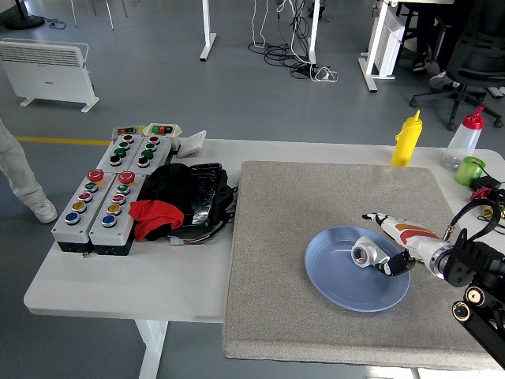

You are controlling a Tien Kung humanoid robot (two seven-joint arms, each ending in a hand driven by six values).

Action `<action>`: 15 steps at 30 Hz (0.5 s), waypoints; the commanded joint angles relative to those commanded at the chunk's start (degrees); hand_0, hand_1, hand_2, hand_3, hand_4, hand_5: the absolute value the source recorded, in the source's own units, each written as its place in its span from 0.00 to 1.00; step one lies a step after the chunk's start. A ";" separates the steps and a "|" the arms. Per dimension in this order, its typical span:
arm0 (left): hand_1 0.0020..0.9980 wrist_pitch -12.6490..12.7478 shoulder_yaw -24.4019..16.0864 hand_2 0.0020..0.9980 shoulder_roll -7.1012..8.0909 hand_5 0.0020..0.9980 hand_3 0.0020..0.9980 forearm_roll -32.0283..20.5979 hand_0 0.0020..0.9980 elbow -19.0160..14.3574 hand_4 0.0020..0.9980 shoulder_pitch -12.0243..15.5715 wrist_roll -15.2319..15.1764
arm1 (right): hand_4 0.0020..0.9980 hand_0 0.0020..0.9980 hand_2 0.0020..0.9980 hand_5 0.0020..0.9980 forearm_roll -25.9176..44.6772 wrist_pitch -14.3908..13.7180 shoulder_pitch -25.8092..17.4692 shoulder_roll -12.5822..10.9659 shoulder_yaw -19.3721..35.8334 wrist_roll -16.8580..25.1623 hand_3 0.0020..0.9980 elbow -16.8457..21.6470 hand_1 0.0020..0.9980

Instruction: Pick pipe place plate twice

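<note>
Reaching in from the right, my right hand (392, 239) hangs over the blue plate (338, 283), fingers spread and gripping nothing. I see the pipe (367, 253) lying on the plate, just beside those fingers.

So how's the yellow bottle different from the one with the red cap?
The yellow bottle is yellow all over, cap too; the red-capped bottle has a clear body. The yellow bottle stands further left. Both stand upright at the table's far edge, with pointed nozzles.

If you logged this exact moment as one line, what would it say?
right hand: over plate, fingers spread | pipe: lying in blue plate, at the fingertips | left hand: out of view | plate: on grey mat
</note>
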 joint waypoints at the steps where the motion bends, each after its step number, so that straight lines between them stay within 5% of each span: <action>1: 0.69 0.00 0.00 0.68 0.00 1.00 0.73 -0.01 0.72 0.00 0.38 0.00 -0.01 | 0.82 1.00 1.00 0.14 0.00 0.00 -0.05 -0.04 0.19 -0.01 1.00 0.09 0.97; 6: 0.68 -0.09 -0.07 0.68 0.00 1.00 0.73 0.03 0.72 0.06 0.38 -0.08 -0.17 | 0.81 1.00 1.00 0.16 0.51 1.30 -0.05 -2.47 5.96 -1.07 1.00 0.15 0.95; 15: 0.68 -0.16 -0.19 0.68 0.00 1.00 0.73 0.22 0.72 0.07 0.39 -0.34 -0.16 | 0.80 1.00 1.00 0.17 2.96 1.86 1.65 -4.12 5.30 -1.64 1.00 -7.09 0.95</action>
